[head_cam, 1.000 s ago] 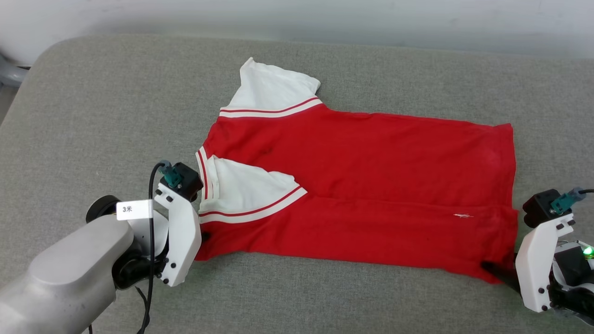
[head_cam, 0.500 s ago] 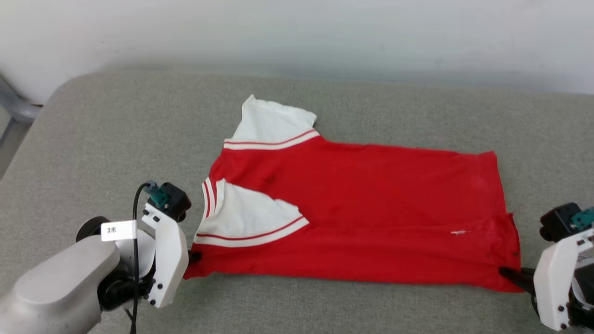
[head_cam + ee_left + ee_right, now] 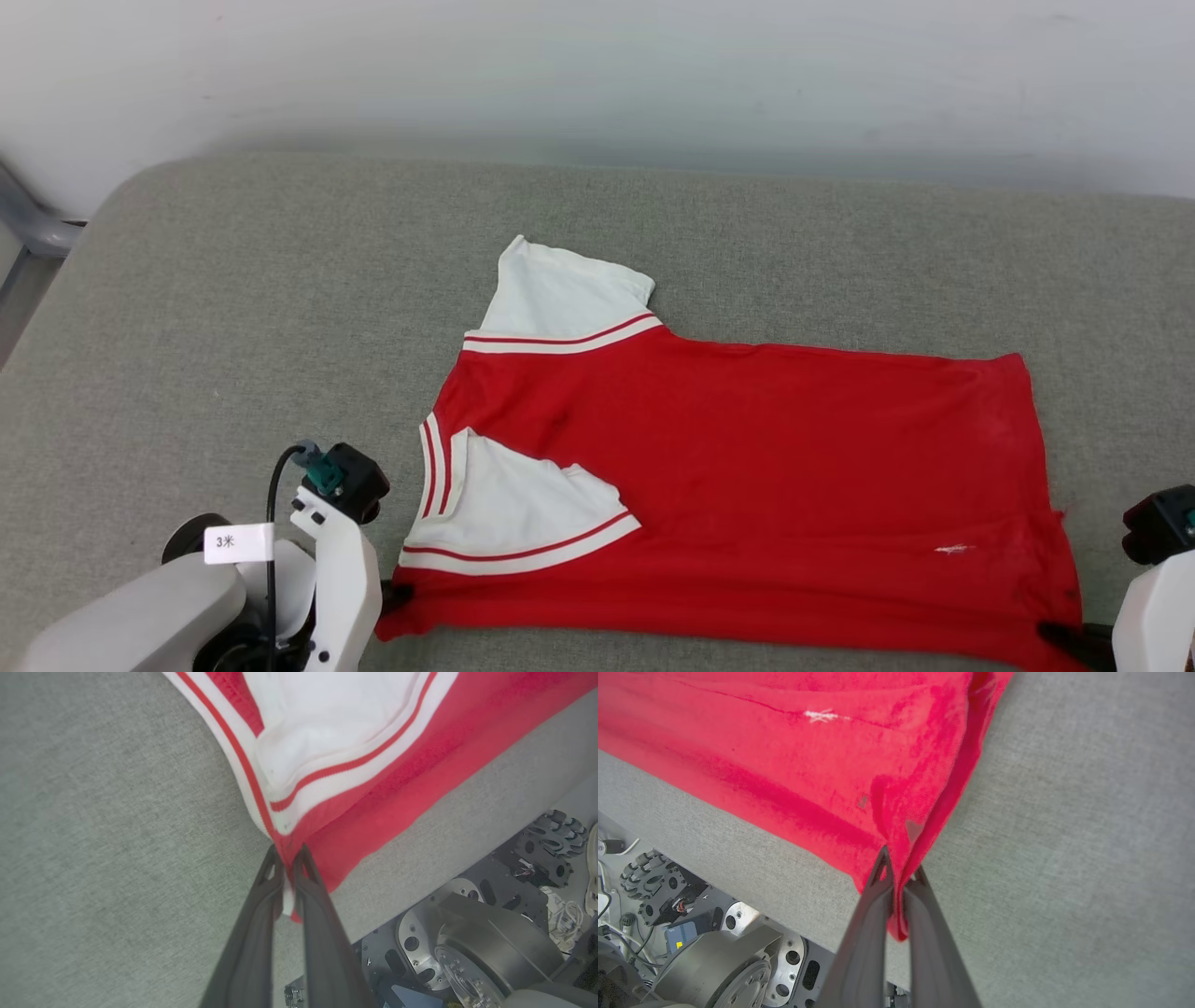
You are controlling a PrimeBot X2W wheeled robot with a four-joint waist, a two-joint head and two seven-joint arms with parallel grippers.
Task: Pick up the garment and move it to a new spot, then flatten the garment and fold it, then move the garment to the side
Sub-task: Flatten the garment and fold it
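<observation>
Garment [image 3: 747,485] first: you have the red jersey lying flat on the grey cushion [image 3: 233,308], with its near edge close to the cushion's front edge. Its long axis runs from side to side across your head view, neck end toward the robot's left and hem [image 3: 1044,439] toward the robot's right. A plain red face is up, and a small white mark [image 3: 952,550] sits near the hem end. The far sleeve [image 3: 560,294], white with striped trim, points away from the robot and lies flat on the cushion. The near sleeve [image 3: 509,504] is folded in over the red body, and the striped collar trim [image 3: 434,462] runs along the left end beside it.

Now look at the two near corners. The left gripper [image 3: 288,853] is clenched on the near left corner, just below the collar trim, with red and white cloth pinched between its dark fingers. The right gripper [image 3: 900,863] is clenched on the near hem corner, with a fold of red cloth drawn up between its fingers. Between the two grips the near edge runs almost straight.

Past the cushion's front edge, both wrist views show you the robot's metal base [image 3: 472,947] below. A pale wall [image 3: 597,75] stands behind the cushion.
</observation>
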